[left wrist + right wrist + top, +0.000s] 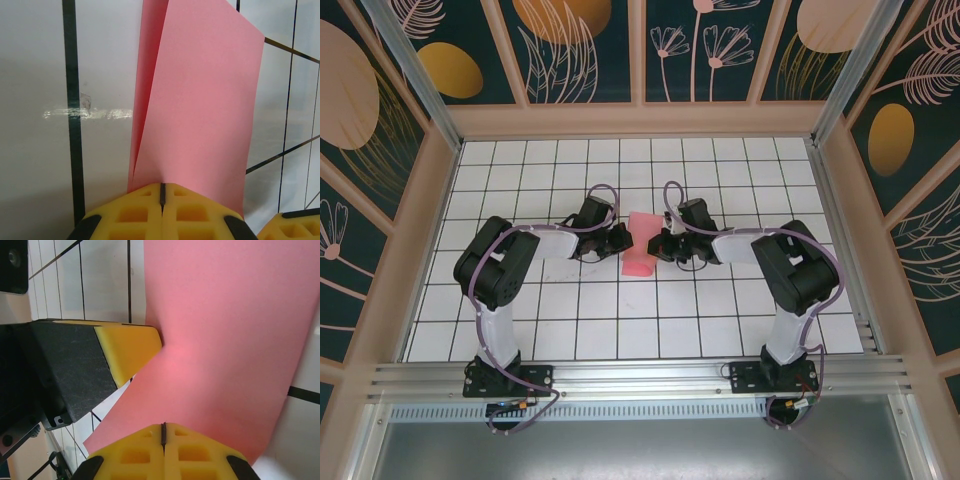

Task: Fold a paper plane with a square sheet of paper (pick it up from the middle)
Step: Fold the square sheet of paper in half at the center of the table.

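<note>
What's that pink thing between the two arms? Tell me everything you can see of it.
A thin, matte, plain pink-red sheet of paper. It is folded over: the left wrist view shows two layers parting along one side. The left hand and right hand pinch it from opposite sides, at the middle of the white gridded table.

The square sheet of paper (pixel 640 250) is pink-red. The worktop (pixel 620 320) is white, crossed by a dark grid. The left tool (pixel 162 192) and right tool (pixel 163 432) have yellow pads. The walls (pixel 580 50) are dark teal with peach flower outlines and orange ovals
</note>
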Robot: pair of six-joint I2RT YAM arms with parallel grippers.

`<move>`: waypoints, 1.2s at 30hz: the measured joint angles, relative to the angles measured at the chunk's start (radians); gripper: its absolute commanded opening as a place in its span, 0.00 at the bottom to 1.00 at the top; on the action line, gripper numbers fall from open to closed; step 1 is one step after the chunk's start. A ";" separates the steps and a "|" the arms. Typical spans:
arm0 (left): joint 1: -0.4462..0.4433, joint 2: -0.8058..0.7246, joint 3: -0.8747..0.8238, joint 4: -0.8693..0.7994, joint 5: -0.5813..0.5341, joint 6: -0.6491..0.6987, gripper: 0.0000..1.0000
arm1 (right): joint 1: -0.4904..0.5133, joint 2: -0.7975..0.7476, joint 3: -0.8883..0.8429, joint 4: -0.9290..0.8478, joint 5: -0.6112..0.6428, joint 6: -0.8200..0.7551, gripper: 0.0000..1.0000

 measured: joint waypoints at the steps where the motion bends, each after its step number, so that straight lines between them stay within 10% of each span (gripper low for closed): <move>1: 0.000 0.000 0.000 0.000 0.000 0.000 0.00 | 0.000 0.002 0.000 -0.005 -0.002 -0.001 0.00; 36: -0.006 -0.006 -0.010 0.019 -0.016 0.000 0.00 | 0.038 -0.020 -0.014 -0.101 -0.016 -0.087 0.00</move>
